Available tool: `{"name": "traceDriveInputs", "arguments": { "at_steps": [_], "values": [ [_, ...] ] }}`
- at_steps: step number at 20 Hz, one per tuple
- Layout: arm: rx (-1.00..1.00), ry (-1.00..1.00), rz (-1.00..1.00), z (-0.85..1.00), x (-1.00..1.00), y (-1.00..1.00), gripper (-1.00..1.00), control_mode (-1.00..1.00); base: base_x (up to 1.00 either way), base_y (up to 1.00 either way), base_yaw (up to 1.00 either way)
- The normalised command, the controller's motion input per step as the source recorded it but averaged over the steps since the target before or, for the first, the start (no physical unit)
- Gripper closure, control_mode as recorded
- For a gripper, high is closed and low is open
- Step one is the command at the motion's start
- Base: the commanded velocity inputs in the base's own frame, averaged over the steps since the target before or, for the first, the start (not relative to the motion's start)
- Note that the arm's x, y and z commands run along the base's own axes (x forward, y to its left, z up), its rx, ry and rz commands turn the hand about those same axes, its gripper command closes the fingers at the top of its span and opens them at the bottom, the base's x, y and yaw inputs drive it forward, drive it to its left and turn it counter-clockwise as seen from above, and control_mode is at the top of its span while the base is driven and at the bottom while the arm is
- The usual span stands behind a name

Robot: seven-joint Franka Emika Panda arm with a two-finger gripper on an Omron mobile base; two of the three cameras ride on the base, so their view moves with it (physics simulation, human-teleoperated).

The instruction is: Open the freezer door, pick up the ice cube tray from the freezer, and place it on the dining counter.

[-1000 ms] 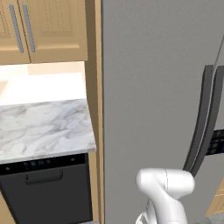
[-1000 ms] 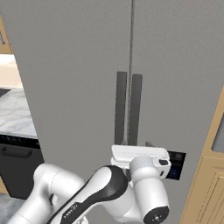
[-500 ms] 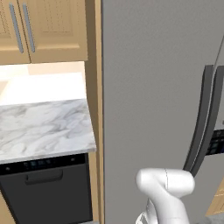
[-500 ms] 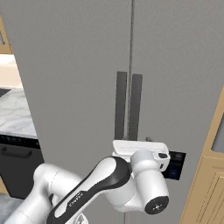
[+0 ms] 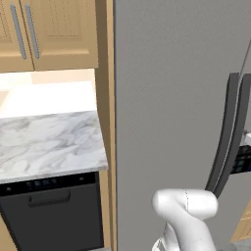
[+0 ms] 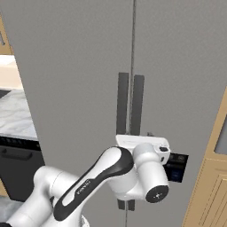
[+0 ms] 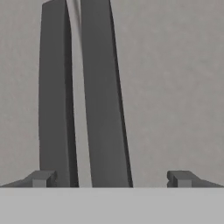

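end effector [image 7: 109, 178] wide open with nothing in it, freezer door [image 6: 186, 66] shut right in front, its dark handle [image 7: 103, 96] between the fingers [image 7: 40, 178], button panel [image 6: 176, 166] just off to the side

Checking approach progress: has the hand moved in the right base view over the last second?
Yes. The hand has shifted slightly up along the twin door handles, still covering part of the button panel.
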Motion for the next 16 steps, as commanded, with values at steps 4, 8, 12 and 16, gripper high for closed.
{"name": "traceDriveInputs", "arguments": {
  "at_steps": [4, 8, 12, 16],
  "values": [
    [0.0, 0.0, 0.0, -0.04, 0.34, 0.0, -1.0, -1.0, 0.0, 0.0, 0.0],
    [0.0, 0.0, 0.0, -0.04, 0.26, 0.0, -1.0, -1.0, 0.0, 0.0, 0.0],
    [0.0, 0.0, 0.0, -0.04, 0.19, 0.0, -1.0, -1.0, 0.0, 0.0, 0.0],
    [0.0, 0.0, 0.02, -0.05, 0.19, 0.0, -1.0, -1.0, 0.0, 0.0, 0.0]
  ]
}}
